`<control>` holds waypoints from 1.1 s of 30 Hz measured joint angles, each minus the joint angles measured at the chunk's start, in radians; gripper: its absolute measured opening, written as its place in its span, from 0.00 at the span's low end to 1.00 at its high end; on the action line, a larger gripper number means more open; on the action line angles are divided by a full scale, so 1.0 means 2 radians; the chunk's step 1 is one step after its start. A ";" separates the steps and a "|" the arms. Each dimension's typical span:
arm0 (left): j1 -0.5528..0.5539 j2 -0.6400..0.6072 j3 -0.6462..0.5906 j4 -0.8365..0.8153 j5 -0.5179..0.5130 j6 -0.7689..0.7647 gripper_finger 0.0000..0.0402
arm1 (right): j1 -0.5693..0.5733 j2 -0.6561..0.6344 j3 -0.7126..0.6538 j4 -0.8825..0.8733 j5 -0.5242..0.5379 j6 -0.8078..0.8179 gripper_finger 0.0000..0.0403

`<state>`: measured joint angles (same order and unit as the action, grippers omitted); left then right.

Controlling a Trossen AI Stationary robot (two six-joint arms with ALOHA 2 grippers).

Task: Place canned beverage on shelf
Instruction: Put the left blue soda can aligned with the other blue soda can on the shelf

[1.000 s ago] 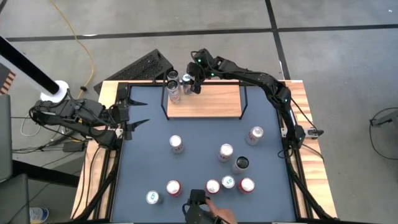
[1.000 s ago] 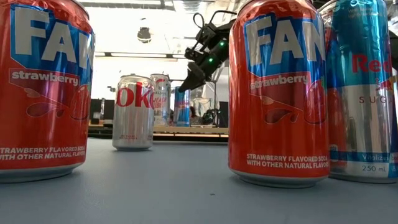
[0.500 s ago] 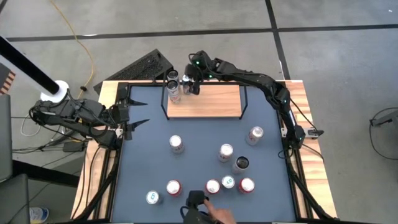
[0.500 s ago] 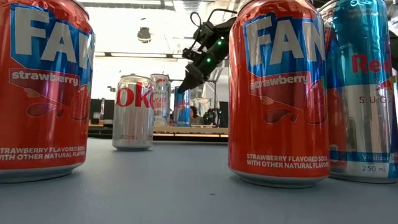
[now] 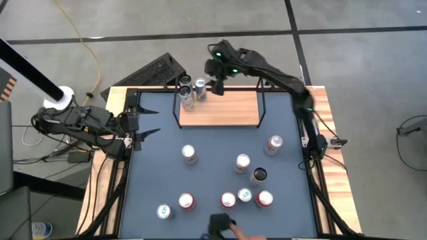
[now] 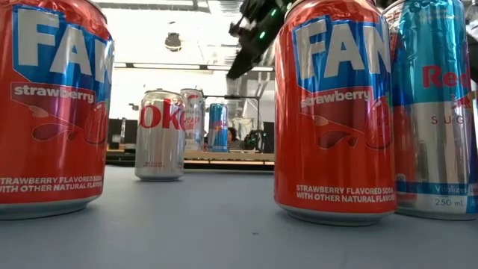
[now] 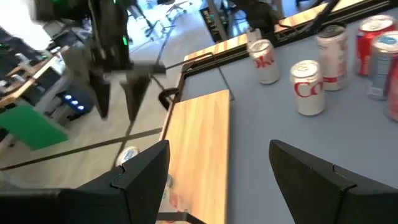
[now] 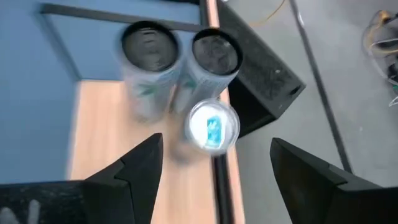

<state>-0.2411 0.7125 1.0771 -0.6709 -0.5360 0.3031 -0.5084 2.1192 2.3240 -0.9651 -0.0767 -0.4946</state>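
Three round metal cans [image 5: 190, 93] on wooden shelf [image 5: 227, 110]

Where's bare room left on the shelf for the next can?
The shelf is bare from its middle to the right-hand black upright. The left end is crowded: three cans clustered there. The right end effector hangs open above that end, beside the cluster.
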 joint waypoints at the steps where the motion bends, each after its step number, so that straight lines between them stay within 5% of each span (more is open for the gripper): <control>1: 0.000 0.000 0.000 -0.002 0.010 -0.001 0.66 | 0.001 -0.023 -0.016 -0.015 0.000 0.003 0.69; 6: 0.000 0.003 0.000 -0.035 0.089 -0.027 0.66 | 0.014 -0.111 -0.037 -0.113 -0.001 0.066 0.69; 12: -0.015 0.033 0.000 -0.094 0.290 -0.120 0.66 | 0.051 -0.188 -0.037 -0.184 0.000 0.151 0.69; 14: -0.035 0.052 0.000 -0.094 0.319 -0.166 0.66 | 0.069 -0.202 -0.037 -0.197 0.000 0.165 0.69; 25: -0.187 0.180 0.000 -0.090 0.291 -0.316 0.66 | 0.188 -0.215 -0.038 -0.254 0.062 0.242 0.68; 30: -0.238 0.212 0.000 -0.063 0.249 -0.377 0.66 | 0.244 -0.201 -0.038 -0.261 0.068 0.258 0.68; 33: -0.289 0.222 0.000 -0.038 0.178 -0.402 0.66 | 0.278 -0.198 -0.038 -0.263 0.095 0.276 0.68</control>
<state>-0.8198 1.1562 1.0767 -0.7469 -0.1797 -0.5005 0.0482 1.7229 2.2490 -1.4912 0.1128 0.0584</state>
